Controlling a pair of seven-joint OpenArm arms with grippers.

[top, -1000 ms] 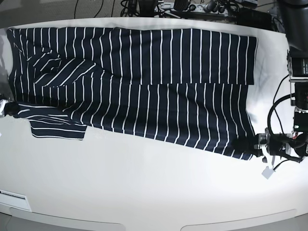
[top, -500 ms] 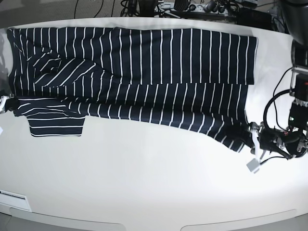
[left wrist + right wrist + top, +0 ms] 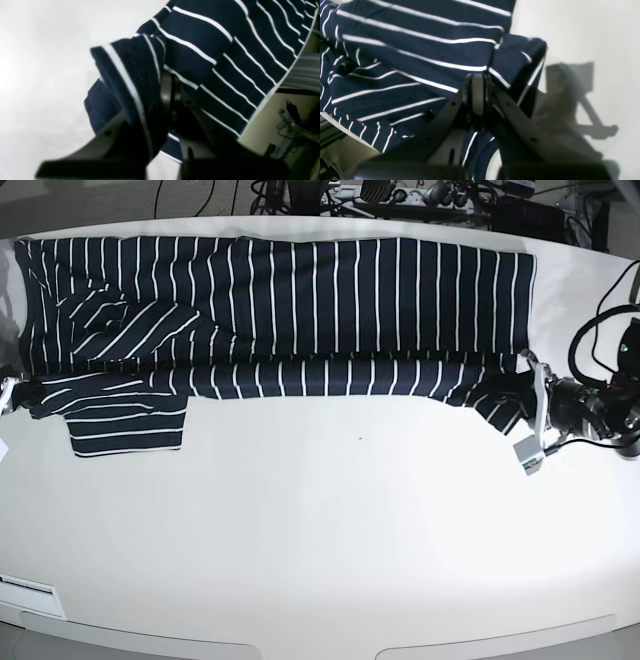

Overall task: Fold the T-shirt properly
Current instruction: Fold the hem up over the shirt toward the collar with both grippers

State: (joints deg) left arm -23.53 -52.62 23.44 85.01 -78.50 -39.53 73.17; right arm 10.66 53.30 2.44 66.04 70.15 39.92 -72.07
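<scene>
2 claws clamped on the T-shirt (image 3: 300,300), front side edge lifted.
T-shirt spans the upper part of the white desk (image 3: 320,520); left claw (image 3: 522,395) at right edge pinches a hem corner and right claw (image 3: 12,392) at left edge the shoulder end of the same side.

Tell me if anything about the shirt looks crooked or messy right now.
The T-shirt lies mostly flat, but one sleeve sticks out below the folded edge at the base view's left. Diagonal stripes near the upper left show rumpled cloth there. Both the left gripper and right gripper are shut on cloth corners.
</scene>
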